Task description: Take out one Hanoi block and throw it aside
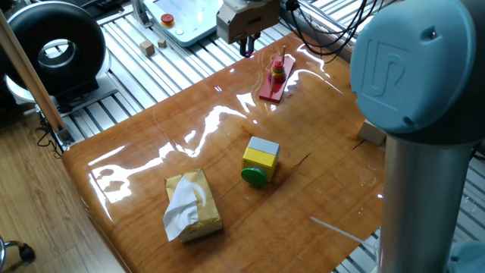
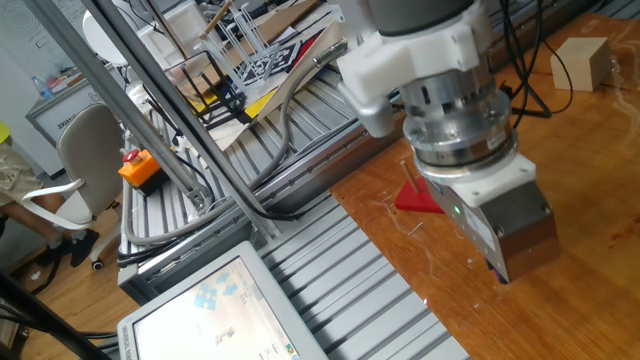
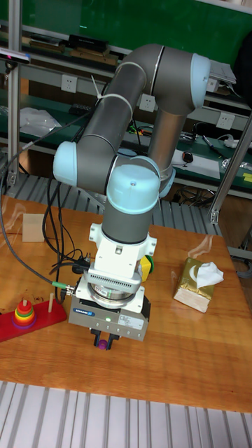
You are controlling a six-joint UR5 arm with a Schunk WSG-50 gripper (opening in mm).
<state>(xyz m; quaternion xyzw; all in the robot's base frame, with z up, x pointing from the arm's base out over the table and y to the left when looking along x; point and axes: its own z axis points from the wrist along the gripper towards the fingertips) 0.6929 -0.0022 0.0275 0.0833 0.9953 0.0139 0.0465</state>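
Tall fixed view: the gripper (image 3: 103,342) is pinching the tiny purple ring (image 3: 103,344) between its fingertips, hanging above the table (image 3: 175,357) near its front edge. From the gripper, the peg tower (image 3: 24,314) is standing at nine o'clock and the tissue box (image 3: 197,285) is lying at two o'clock.

Glossy wooden table (image 1: 189,129) — office chair (image 2: 85,165) beyond.

One fixed view looks down over the table (image 1: 189,136), the other crowds the gripper (image 2: 500,275) (close), the tall view faces front.
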